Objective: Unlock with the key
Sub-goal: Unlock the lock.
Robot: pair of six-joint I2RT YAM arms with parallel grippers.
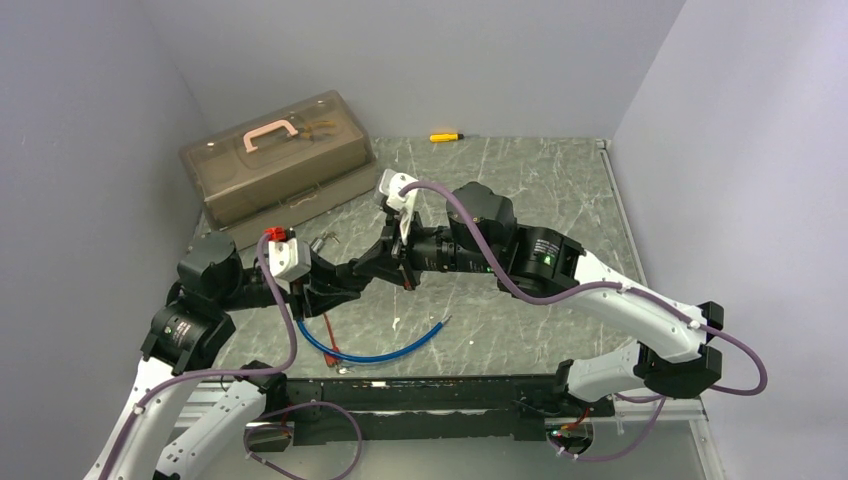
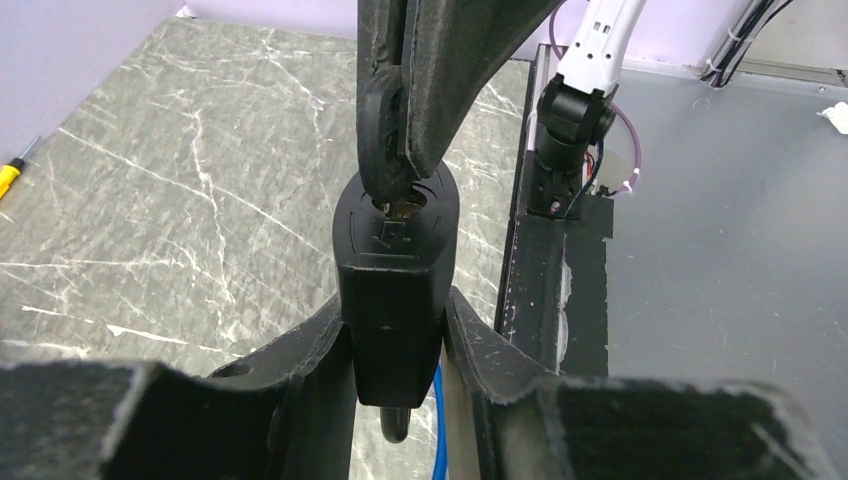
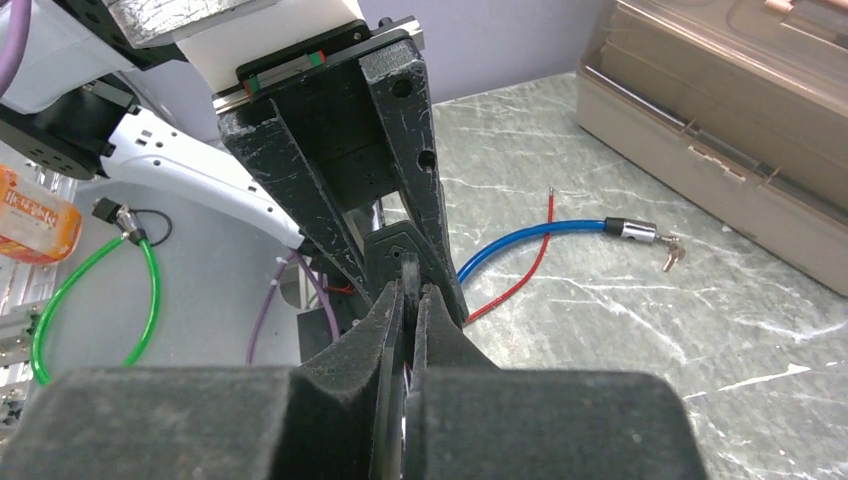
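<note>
My left gripper (image 2: pixel 395 312) is shut on a black lock body (image 2: pixel 392 262), holding it above the table with its brass keyhole (image 2: pixel 400 207) facing away. My right gripper (image 3: pixel 408 296) is shut on the thin black key head (image 3: pixel 409 272), which meets the lock (image 3: pixel 392 248) at the keyhole. In the top view both grippers, left (image 1: pixel 340 280) and right (image 1: pixel 388 262), meet tip to tip over the table's left middle. The blue cable (image 1: pixel 390 352) lies loose on the table below; its metal end (image 3: pixel 634 230) lies apart from the lock.
A brown translucent toolbox (image 1: pixel 280 160) with a pink handle stands at the back left. A yellow screwdriver (image 1: pixel 445 136) lies at the back edge. A thin red wire (image 3: pixel 520 272) crosses the blue cable. Small spare keys (image 3: pixel 670 258) lie by the cable's metal end.
</note>
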